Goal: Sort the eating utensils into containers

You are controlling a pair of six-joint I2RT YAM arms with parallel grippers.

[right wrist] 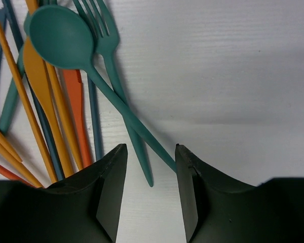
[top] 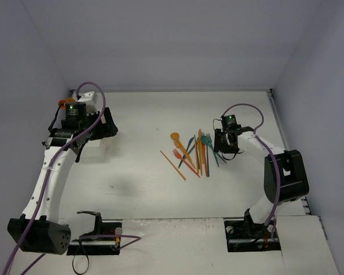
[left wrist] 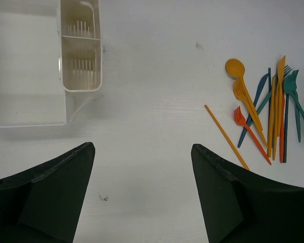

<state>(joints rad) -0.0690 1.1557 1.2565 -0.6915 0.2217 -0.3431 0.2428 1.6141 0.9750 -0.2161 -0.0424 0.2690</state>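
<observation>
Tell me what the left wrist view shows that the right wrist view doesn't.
Only the left wrist view: the white containers at upper left, the bowl of the orange spoon, the tines of the red fork, and the whole pile at once. Only the right wrist view: a close look at the teal spoon and teal fork, whose handle ends lie between the right arm's jaws, which stand apart. Both: the teal pair, the orange knife and the white table.
</observation>
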